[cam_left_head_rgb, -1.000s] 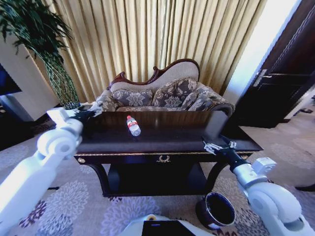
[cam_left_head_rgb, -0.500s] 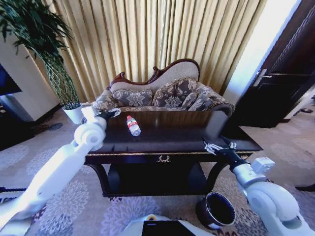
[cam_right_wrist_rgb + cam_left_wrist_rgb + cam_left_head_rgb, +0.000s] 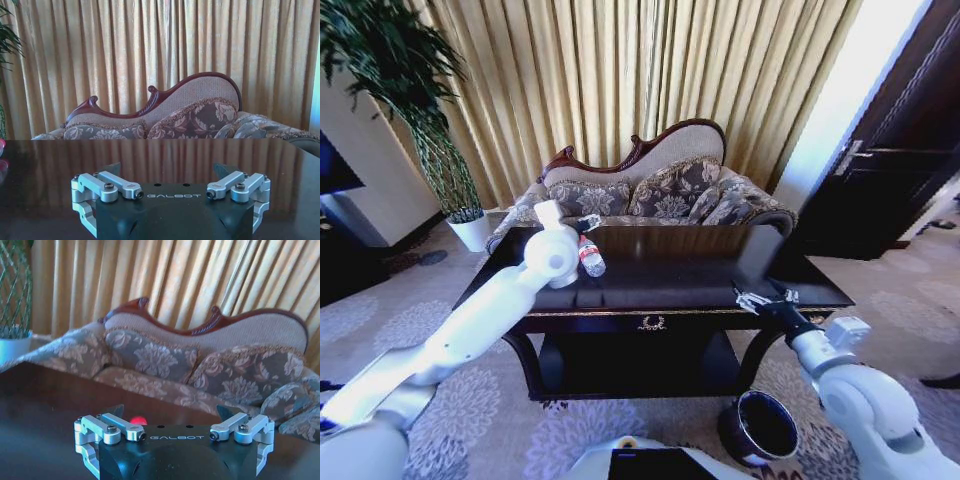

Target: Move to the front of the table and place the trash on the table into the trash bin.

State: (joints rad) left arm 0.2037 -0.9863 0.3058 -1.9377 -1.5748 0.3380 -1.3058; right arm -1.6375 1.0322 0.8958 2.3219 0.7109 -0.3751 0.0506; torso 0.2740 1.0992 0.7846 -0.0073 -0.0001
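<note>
The robot faces the dark glossy wooden table (image 3: 700,275). Its left gripper (image 3: 587,222), jaws spread, hovers just beyond the clear plastic red-labelled bottle (image 3: 590,256); the open right gripper (image 3: 763,297) waits near the right edge. The dark cylindrical bin (image 3: 760,428) below holds nothing visible.

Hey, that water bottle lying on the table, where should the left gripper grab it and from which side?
Probably around the middle, at the red-and-white label. The water bottle lies on its side on the table, cap pointing toward the sofa. The left gripper, jaws open, hovers well above the table, just beyond the cap end. Coming straight down, jaws spanning the round body crosswise, looks safest, since a side push could roll it.
</note>
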